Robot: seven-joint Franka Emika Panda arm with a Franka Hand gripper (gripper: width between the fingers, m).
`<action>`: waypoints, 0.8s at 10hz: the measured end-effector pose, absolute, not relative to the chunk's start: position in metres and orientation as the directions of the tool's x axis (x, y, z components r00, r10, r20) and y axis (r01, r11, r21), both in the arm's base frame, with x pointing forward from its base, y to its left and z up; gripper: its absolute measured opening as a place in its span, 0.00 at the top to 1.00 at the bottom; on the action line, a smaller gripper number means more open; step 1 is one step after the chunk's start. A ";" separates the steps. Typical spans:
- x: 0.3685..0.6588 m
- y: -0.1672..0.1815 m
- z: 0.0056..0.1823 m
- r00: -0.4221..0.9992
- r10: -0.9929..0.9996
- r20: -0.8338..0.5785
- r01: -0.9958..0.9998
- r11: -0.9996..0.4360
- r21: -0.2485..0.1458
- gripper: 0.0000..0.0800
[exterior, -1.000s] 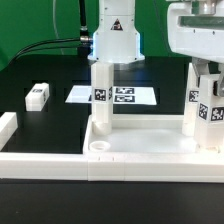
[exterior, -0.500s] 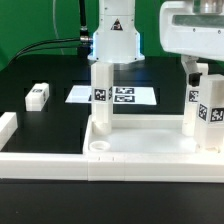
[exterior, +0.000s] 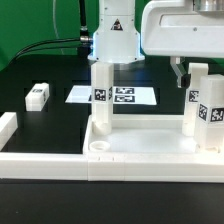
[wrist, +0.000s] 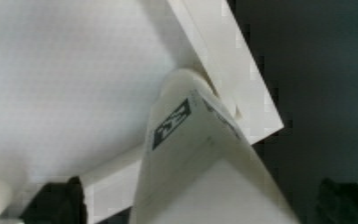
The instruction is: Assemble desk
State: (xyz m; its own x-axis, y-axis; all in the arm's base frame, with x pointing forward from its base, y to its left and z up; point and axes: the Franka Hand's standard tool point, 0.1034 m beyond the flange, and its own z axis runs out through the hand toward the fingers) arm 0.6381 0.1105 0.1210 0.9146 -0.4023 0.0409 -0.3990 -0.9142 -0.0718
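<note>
The white tray-like tabletop [exterior: 140,150] lies at the front, with an empty round socket at its near left corner [exterior: 98,147]. One tagged leg [exterior: 102,98] stands upright at its left back corner. Another tagged leg [exterior: 205,105] stands upright at the right side. My gripper [exterior: 192,72] hovers at the top of that right leg, with one finger [exterior: 178,72] showing beside it. In the wrist view the leg [wrist: 202,150] rises between my wide-apart dark fingertips [wrist: 60,200], above the tabletop [wrist: 69,90]. The jaws stand open and do not grip it.
A loose leg [exterior: 37,95] lies on the black table at the exterior view's left. The marker board [exterior: 125,96] lies behind the tabletop. White border rails run along the front [exterior: 45,160] and left [exterior: 8,128]. The robot base [exterior: 115,35] stands at the back.
My gripper has opened at the right leg. The leg stays upright where it was.
</note>
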 end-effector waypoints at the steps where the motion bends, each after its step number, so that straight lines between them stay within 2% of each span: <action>1: 0.639 0.112 0.121 0.947 -0.318 0.051 -0.314 -0.947 -0.069 0.19; 5: 0.639 0.109 0.121 0.993 -0.101 0.065 -0.098 -0.994 -0.054 0.19; 7: 0.639 0.108 0.121 0.994 -0.091 0.065 -0.088 -0.995 -0.053 0.50; 8: 0.639 0.108 0.121 0.994 -0.092 0.065 -0.088 -0.995 -0.053 0.50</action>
